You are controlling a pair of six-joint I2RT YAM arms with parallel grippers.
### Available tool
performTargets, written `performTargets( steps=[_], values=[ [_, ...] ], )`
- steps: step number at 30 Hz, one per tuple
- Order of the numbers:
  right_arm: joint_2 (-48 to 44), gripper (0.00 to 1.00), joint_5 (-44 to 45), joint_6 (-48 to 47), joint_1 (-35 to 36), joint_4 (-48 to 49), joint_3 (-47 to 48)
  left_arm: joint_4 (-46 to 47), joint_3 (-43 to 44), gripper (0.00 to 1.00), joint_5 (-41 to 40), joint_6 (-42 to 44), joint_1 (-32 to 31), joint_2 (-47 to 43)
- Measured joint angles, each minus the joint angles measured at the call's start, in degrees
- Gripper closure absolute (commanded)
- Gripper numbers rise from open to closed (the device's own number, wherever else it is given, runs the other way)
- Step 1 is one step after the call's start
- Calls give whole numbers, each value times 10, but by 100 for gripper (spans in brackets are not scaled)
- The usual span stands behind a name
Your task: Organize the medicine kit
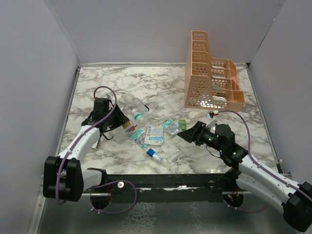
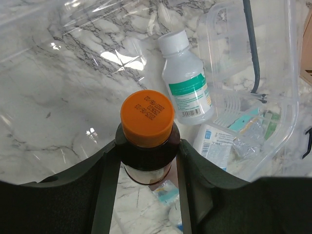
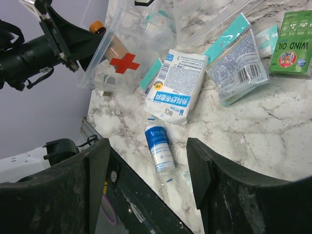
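On the left-centre of the white marble table (image 1: 161,83) lies the small transparent plastic medicine kit box with a red cross (image 1: 129,117), tilted and open, well clear of every table edge. Seen from above, the left gripper (image 1: 109,122) is partly lost behind the kit's clear walls. Its wrist camera shows the jaws pinching a dark brown bottle with an orange screw cap (image 2: 146,117) at the shoulder. The bottle's lower body shows through the kit's clear wall, but I cannot tell whether it is inside the box. The kit's contents blur through the plastic, and its far wall is cut off by the frame.

The right gripper (image 3: 148,165) hangs spread wide to the right of a small clear vial with a blue label (image 3: 160,146), apart from it. That vial is the item nearest the front rail. A white sachet with blue print (image 3: 175,87) and a green cardboard oil box (image 3: 292,44) lie beyond it. The tall orange perforated rack (image 1: 209,78) crowds the far right corner. Bare marble lies behind the kit and along the far left.
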Motion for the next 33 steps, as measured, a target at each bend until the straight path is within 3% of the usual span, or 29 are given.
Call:
performTargets(
  steps=[12, 23, 33],
  values=[
    [5, 36, 10, -11, 0, -24, 4, 50, -16, 55, 45, -58, -14, 56],
    [-8, 36, 14, -15, 0, -37, 8, 41, 24, 36, 47, -58, -31, 106],
    [-17, 36, 26, -21, 0, -58, 8, 28, 38, 42, 38, -39, -33, 126]
  ],
)
